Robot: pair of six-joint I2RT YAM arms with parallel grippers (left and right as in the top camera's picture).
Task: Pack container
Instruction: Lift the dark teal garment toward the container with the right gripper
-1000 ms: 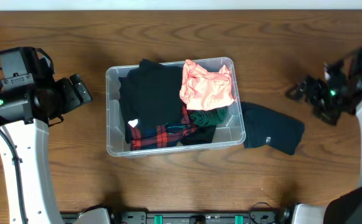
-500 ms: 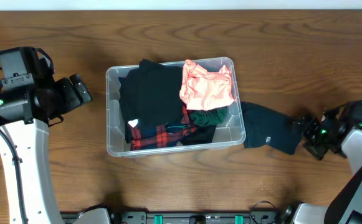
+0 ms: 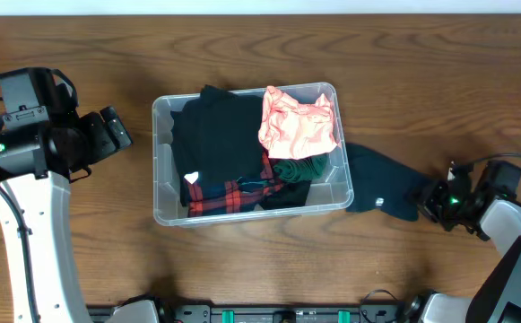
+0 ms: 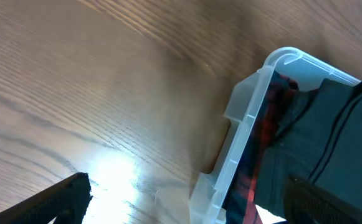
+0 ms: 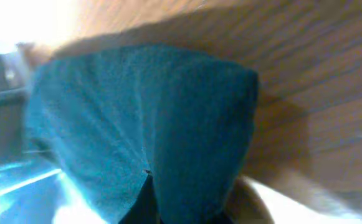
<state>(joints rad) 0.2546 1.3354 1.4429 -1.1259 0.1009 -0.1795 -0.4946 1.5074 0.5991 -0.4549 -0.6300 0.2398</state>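
The clear plastic container (image 3: 160, 170) stands mid-table. Inside it lie a black garment (image 3: 217, 135), a pink one (image 3: 298, 121), a red plaid one (image 3: 229, 196) and a green one (image 3: 300, 169). A dark teal garment (image 3: 381, 184) lies on the table against the container's right wall. My right gripper (image 3: 429, 199) sits low at this garment's right end, shut on it; in the right wrist view the bunched teal fabric (image 5: 143, 112) covers the left and middle of the frame and hides the fingers. My left gripper (image 3: 109, 133) hovers open left of the container, whose corner (image 4: 250, 118) shows in the left wrist view.
Bare wooden table surrounds the container on all sides but the right. The left arm's white column (image 3: 27, 224) stands at the front left. The right arm's links (image 3: 511, 224) reach in from the front right corner.
My right arm came down from the far right to the teal garment's right end and shut on it. The garment's end has bunched slightly. The left arm has not moved.
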